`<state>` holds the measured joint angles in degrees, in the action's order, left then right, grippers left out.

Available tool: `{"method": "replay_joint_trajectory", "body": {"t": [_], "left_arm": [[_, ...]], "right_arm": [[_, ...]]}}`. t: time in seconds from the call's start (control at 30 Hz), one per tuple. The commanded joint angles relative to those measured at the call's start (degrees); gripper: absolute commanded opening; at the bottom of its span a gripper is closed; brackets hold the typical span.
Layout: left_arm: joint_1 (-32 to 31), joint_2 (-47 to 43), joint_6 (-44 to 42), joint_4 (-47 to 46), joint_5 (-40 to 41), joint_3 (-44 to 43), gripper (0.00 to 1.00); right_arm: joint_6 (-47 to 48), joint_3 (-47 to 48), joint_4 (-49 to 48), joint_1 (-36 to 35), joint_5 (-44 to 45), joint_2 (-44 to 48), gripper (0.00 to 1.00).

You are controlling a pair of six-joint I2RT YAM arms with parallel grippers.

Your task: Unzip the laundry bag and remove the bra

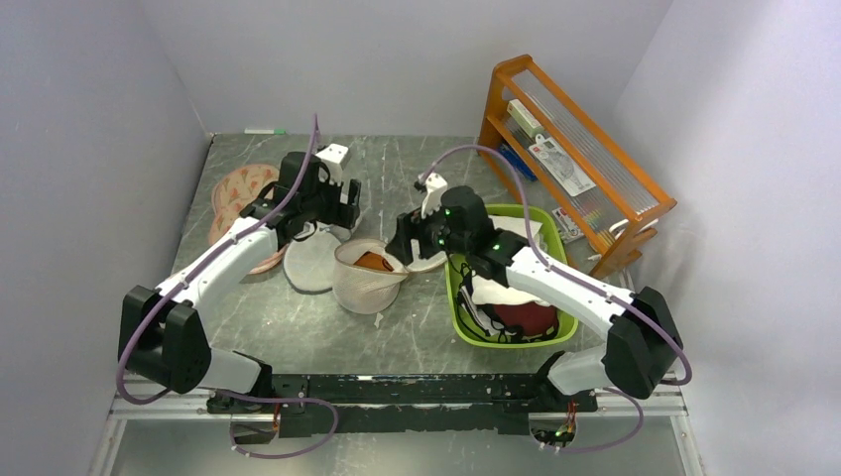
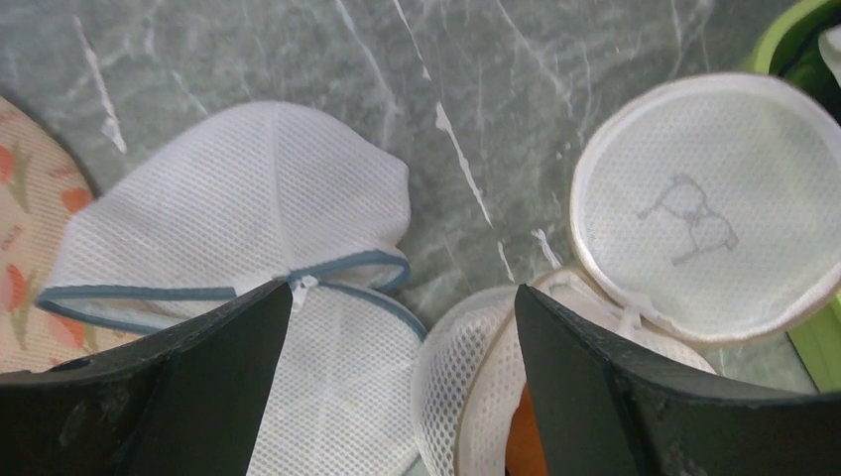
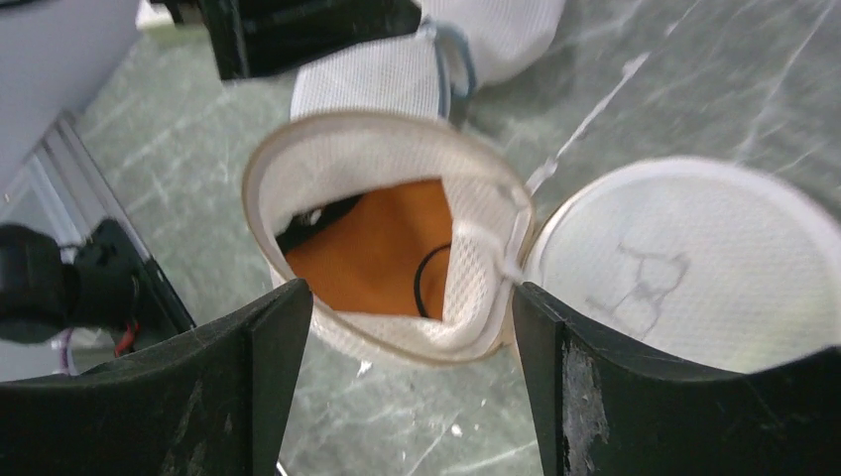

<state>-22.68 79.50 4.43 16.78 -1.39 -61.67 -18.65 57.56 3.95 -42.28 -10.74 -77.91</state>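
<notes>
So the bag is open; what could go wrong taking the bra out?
The left pincer and right pincer are open, so nothing holds the laundry bag; pulling the bra may drag it along. The thin dark loop inside could catch on its rim. The left pincer, partly over the white mesh bag, might pinch that instead.

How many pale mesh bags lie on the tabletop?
2: open cream laundry bag at centre; white blue-trimmed mesh bag just left of it. The green bin may hide others.

Translucent mesh laundry bag (image 3: pixel 684 228), smooth marbled table (image 1: pixel 298 337), wooden rack (image 1: pixel 493 99)
</notes>
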Motion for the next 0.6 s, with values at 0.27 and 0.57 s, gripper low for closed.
{"method": "replay_joint_trajectory", "body": {"t": [0.27,0.57], "left_arm": [[0.3,1.0,-1.4,4.1,-14.3,3.3,0.98],[0.3,5.7,-2.1,7.2,-18.6,1.4,0.70]], "right_arm": [[-2.5,-6.5,-2.4,-2.3,-1.7,1.3,0.73],[-5.6,-9.5,-10.0,-7.3,-9.7,-0.6,0.58]]}}
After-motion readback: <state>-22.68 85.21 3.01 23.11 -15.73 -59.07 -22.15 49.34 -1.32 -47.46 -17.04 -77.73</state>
